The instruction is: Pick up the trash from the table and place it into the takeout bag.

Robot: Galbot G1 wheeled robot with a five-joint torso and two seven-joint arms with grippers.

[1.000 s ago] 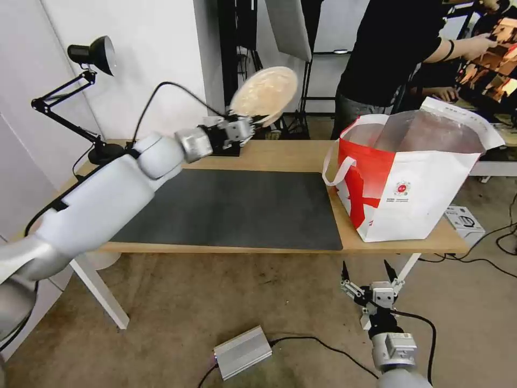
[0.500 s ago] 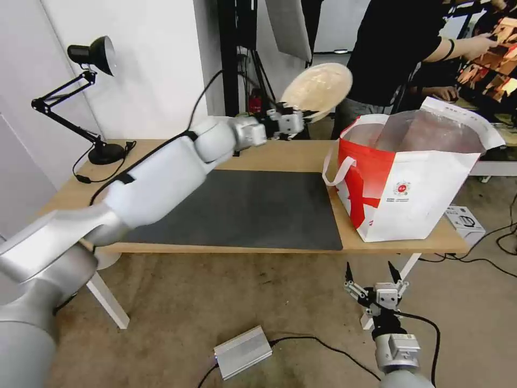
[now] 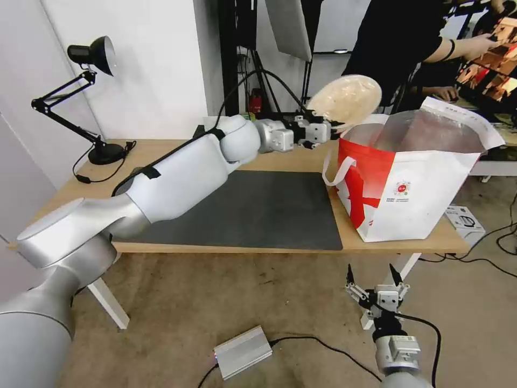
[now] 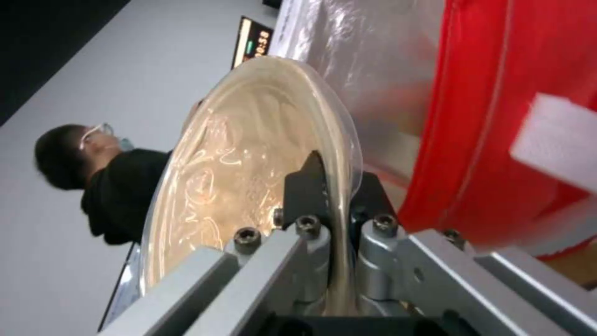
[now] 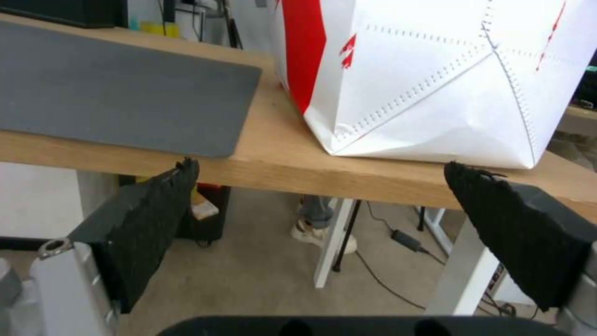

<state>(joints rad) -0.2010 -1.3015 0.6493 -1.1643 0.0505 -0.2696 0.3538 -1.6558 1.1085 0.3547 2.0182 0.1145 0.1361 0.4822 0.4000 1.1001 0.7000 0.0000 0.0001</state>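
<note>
Left gripper (image 3: 335,128) fingers clamp the tan bowl (image 3: 344,99) (tilted) beside the takeout bag (image 3: 414,178); right gripper (image 3: 374,275) fingers apart.

Right end effector (image 5: 317,186) open below table (image 5: 280,163) edge; takeout bag (image 5: 435,84) above.

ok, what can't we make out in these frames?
- Contents of the boxy white-and-red takeout bag: head view, walls and foil lining hide the bottom.
- Shallow tan bowl's underside: faces away; left claw covers its rim.
- Far edge of the light wood table: left arm hides it.
- Right claw, open, idle below the table: nothing hidden.
</note>
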